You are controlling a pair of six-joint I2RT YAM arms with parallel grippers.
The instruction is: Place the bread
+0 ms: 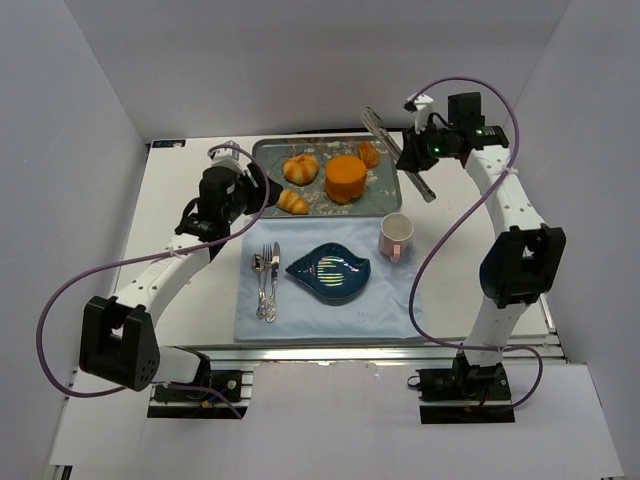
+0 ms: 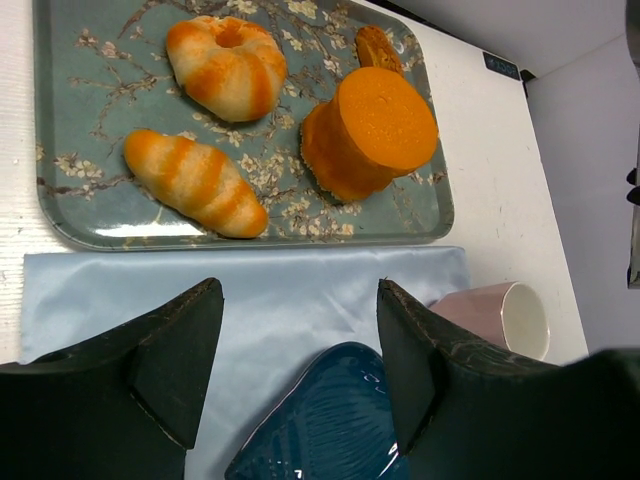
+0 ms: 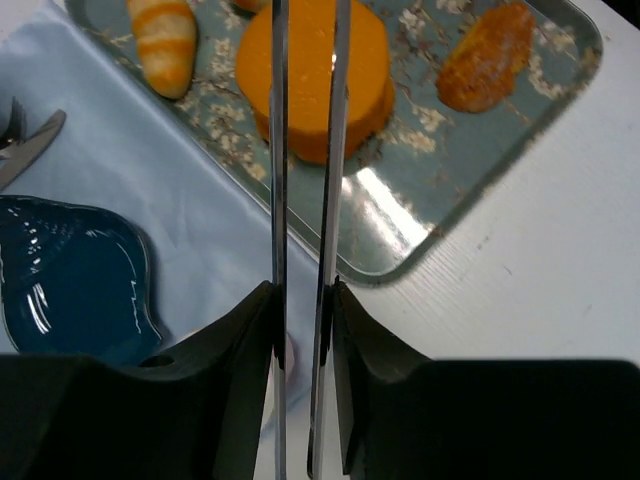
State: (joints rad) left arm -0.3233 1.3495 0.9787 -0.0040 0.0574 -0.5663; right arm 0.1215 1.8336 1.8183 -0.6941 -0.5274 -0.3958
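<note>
The bread [image 1: 300, 168] is a round bun with golden lobes lying on the grey floral tray [image 1: 270, 152], at its left. It also shows in the left wrist view [image 2: 228, 65]. My left gripper [image 1: 243, 187] is open and empty [image 2: 300, 290], over the tray's left end, apart from the bread. My right gripper [image 1: 417, 155] is shut on metal tongs [image 1: 392, 148] at the tray's right end. In the right wrist view the gripper [image 3: 303, 290] holds the tongs [image 3: 279, 150], whose arms reach over the orange cake; their tips are out of frame.
On the tray also lie a ridged croissant-like roll [image 1: 293, 203], an orange cylinder cake [image 1: 345, 179] and a small orange pastry [image 1: 369, 154]. A light blue cloth [image 1: 310, 312] carries a blue shell-shaped plate [image 1: 330, 270], a pink mug [image 1: 396, 235] and silver cutlery [image 1: 267, 282].
</note>
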